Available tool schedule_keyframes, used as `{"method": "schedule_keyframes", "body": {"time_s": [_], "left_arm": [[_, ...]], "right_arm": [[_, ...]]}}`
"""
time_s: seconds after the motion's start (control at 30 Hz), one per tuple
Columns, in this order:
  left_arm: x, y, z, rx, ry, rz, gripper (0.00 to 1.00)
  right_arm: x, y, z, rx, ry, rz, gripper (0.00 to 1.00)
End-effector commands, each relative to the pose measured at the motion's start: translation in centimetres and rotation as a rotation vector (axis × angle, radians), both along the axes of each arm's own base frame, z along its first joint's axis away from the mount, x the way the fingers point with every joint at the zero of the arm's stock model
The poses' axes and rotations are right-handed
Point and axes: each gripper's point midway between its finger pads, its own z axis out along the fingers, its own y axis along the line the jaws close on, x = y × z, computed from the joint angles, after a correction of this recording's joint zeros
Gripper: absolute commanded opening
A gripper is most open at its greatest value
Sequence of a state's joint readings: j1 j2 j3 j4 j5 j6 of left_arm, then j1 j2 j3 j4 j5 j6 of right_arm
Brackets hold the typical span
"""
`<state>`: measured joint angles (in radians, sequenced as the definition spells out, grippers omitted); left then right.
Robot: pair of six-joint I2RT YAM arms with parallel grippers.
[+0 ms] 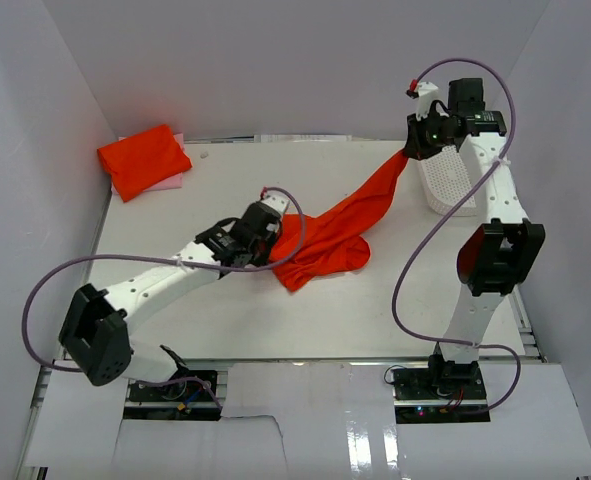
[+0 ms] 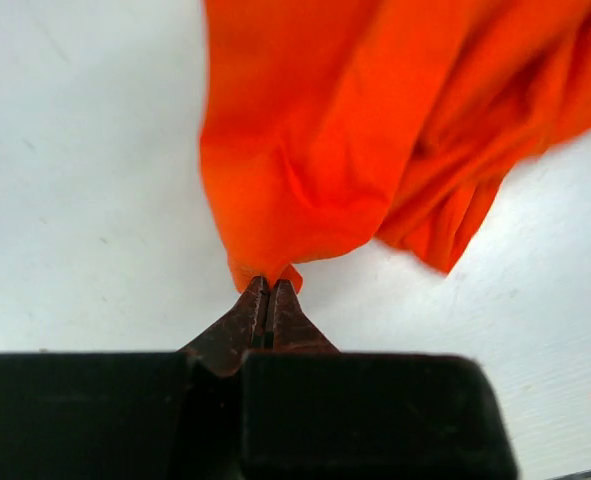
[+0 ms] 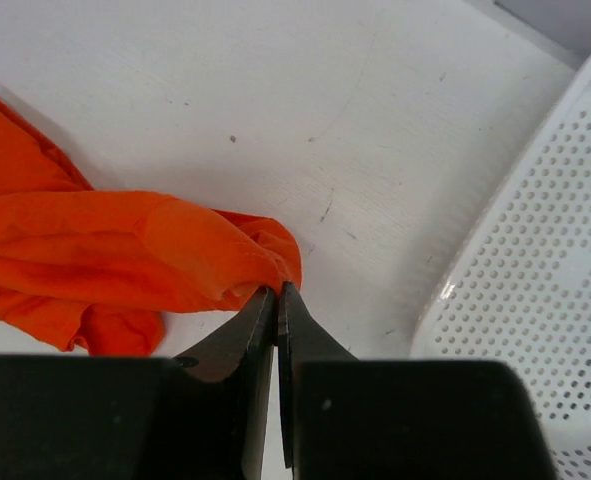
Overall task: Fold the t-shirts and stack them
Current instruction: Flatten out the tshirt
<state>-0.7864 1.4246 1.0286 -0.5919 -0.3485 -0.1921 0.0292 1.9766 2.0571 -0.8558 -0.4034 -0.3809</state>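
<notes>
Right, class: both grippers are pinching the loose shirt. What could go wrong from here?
1. The left gripper and right gripper each hold only a small tip of the shirt; a pull may slip it free.
2. The shirt runs bunched and twisted between them, so it may spread crooked.
3. The right gripper is near the basket; cloth could snag its rim.
</notes>
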Motion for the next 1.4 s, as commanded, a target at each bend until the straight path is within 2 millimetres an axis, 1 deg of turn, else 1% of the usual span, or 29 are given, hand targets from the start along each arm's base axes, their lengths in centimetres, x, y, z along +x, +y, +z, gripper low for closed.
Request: {"method": "schedule_keyframes", "body": {"time_s": [0.0,0.03,0.1,0.13,0.17,0.23,0.27,0.33,0.37,0.43,0.5,0.53,0.57,0.6,0.63,0.7,0.73,0.8,0.83,0.87,0.93,0.97,1.07,1.17,1.2,1.23,1.27,1.3,1.37], "left_arm": [[1.9,0.6,7.0,-0.198,-0.077,0.060,0.00],[2.6,0.6,9.2,-0.227,-0.112,0.065,0.00],[3.1,1.5,10.8,-0.206,-0.137,0.093,0.00],[3.6,1.4,12.9,-0.227,-0.175,0.099,0.00],[3.8,1.6,13.7,-0.228,-0.192,0.110,0.00],[3.9,2.1,15.1,-0.248,-0.204,0.137,0.00],[4.0,2.4,16.6,-0.277,-0.232,0.152,0.00],[3.9,2.8,17.8,-0.309,-0.251,0.173,0.00],[4.0,3.2,18.6,-0.323,-0.266,0.188,0.00],[3.5,3.7,19.8,-0.355,-0.291,0.203,0.00],[3.0,4.2,21.0,-0.387,-0.317,0.221,0.00],[2.9,4.5,21.3,-0.397,-0.326,0.232,0.00],[2.4,5.0,22.2,-0.417,-0.350,0.239,0.00],[2.2,5.3,22.8,-0.436,-0.367,0.254,0.00],[1.9,5.5,23.4,-0.452,-0.381,0.259,0.00],[1.2,6.0,25.4,-0.504,-0.431,0.256,0.00],[0.3,6.7,27.1,-0.542,-0.475,0.254,0.00],[-0.8,7.4,29.4,-0.588,-0.535,0.242,0.00],[-2.1,8.3,31.2,-0.628,-0.586,0.226,0.00],[-2.8,8.7,32.6,-0.644,-0.632,0.205,0.00],[-4.3,9.7,34.3,-0.681,-0.701,0.176,0.00],[-6.2,10.9,36.5,-0.729,-0.787,0.150,0.00],[-9.4,13.2,39.2,-0.788,-0.904,0.126,0.00],[-10.7,14.0,40.1,-0.799,-0.943,0.108,0.00],[-11.8,14.0,40.5,-0.824,-0.952,0.068,0.00],[-12.4,13.9,40.6,-0.838,-0.958,0.044,0.00],[-12.6,13.7,40.6,-0.852,-0.964,0.030,0.00],[-13.6,14.0,40.9,-0.877,-0.986,0.007,0.00],[-14.0,14.3,40.8,-0.893,-1.009,0.003,0.00]], "right_arm": [[-2.6,0.2,6.0,0.000,-0.122,0.042,0.08],[-3.1,0.4,6.2,0.005,-0.119,0.049,0.08],[-4.6,0.6,7.9,0.013,-0.149,0.061,0.08],[-5.4,0.9,7.5,0.029,-0.136,0.077,0.08],[-6.6,1.0,9.2,0.036,-0.179,0.084,0.08],[-7.9,1.3,10.6,0.051,-0.221,0.095,0.08],[-9.3,1.3,11.9,0.054,-0.258,0.100,0.08],[-10.7,1.4,13.9,0.055,-0.311,0.103,0.08],[-12.0,1.3,15.9,0.054,-0.364,0.103,0.08],[-14.2,1.1,18.7,0.053,-0.434,0.097,0.08],[-15.7,1.0,20.6,0.050,-0.493,0.090,0.08],[-17.2,0.9,22.6,0.053,-0.562,0.080,0.08],[-17.4,0.4,22.5,0.042,-0.575,0.049,0.08],[-18.0,0.2,23.2,0.040,-0.610,0.036,0.08],[-19.5,0.0,25.2,0.044,-0.689,0.021,0.08],[-20.9,-0.4,26.3,0.044,-0.740,-0.002,0.08],[-22.6,-0.4,27.6,0.051,-0.788,-0.004,0.08],[-24.4,-0.5,29.3,0.056,-0.861,-0.008,0.08],[-26.4,-0.6,30.3,0.058,-0.916,-0.007,0.08],[-27.3,-0.6,31.4,0.062,-0.976,-0.008,0.08],[-29.7,-0.8,32.3,0.063,-1.037,-0.013,0.08],[-30.4,-0.9,32.5,0.060,-1.052,-0.014,0.08],[-32.7,-0.9,33.2,0.061,-1.101,-0.009,0.08],[-34.7,-2.0,34.3,0.036,-1.161,-0.078,0.08],[-35.4,-2.3,34.6,0.029,-1.181,-0.094,0.08],[-36.8,-2.3,35.2,0.028,-1.222,-0.099,0.08],[-37.5,-2.4,35.4,0.029,-1.239,-0.104,0.08],[-38.1,-2.4,35.6,0.031,-1.253,-0.105,0.08],[-39.3,-2.5,35.9,0.031,-1.281,-0.118,0.08]]}}
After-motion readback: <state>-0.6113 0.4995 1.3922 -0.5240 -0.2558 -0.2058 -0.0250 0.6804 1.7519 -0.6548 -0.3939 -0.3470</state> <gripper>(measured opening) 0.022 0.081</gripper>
